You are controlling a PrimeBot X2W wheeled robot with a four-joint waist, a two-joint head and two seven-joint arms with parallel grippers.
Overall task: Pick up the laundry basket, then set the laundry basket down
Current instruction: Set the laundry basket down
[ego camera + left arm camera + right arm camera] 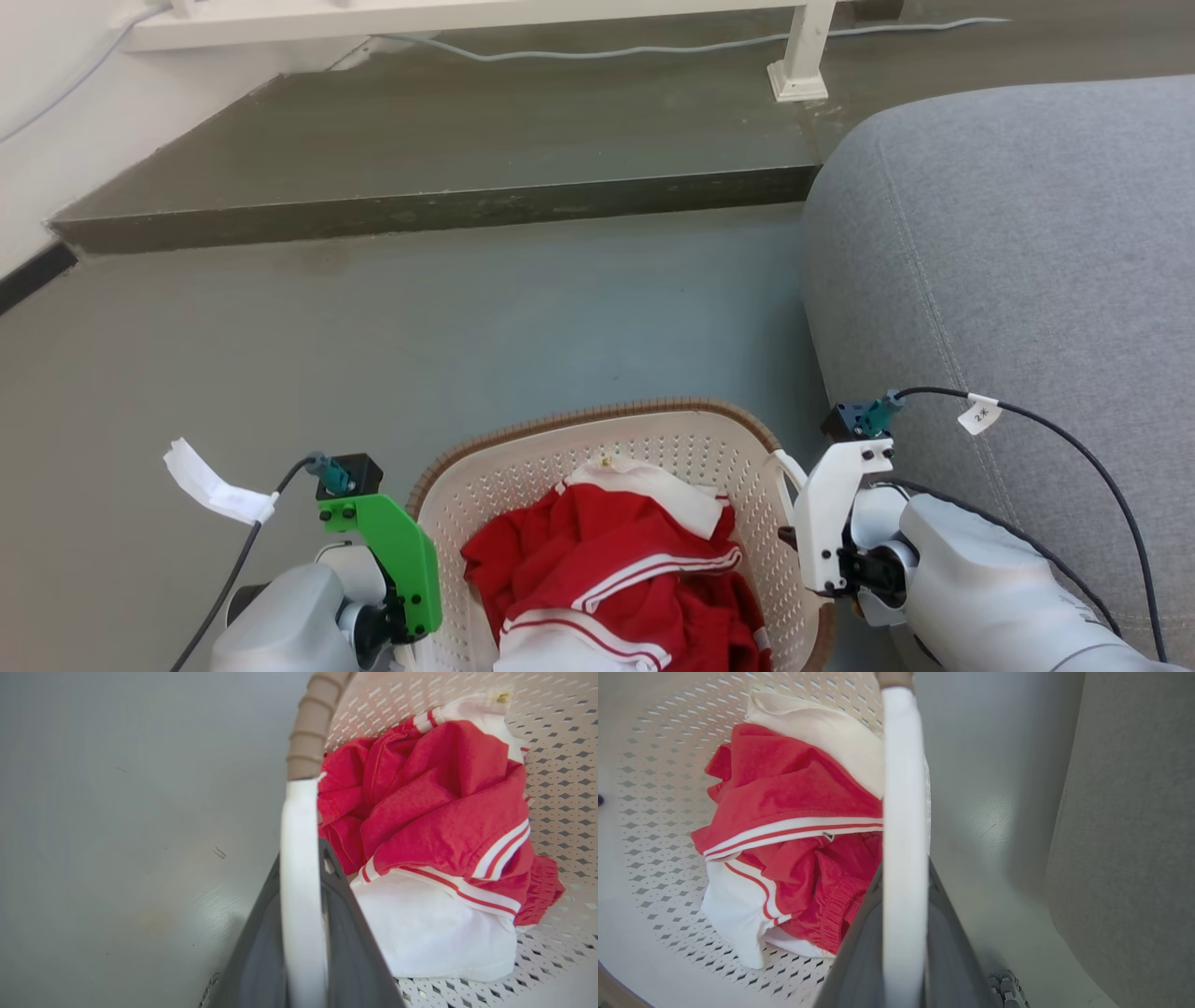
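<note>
The laundry basket [597, 415], cream-white and perforated with a brown woven-look rim, sits low in the middle of the head view between my two arms. Red and white clothes [607, 560] lie bunched inside it. In the left wrist view my left gripper [303, 858] is shut on the basket's white side handle [299, 812], a dark finger on each side of it. The right wrist view shows my right gripper [903, 868] shut the same way on the other white handle [903, 788]. Whether the basket rests on the floor cannot be told.
A grey sofa [1008, 261] stands close on the right, beside my right arm. Grey floor [420, 327] stretches ahead to a raised dark step [420, 210]. Beyond it are a white furniture leg [798, 56] and a cable. A white wall runs along the left.
</note>
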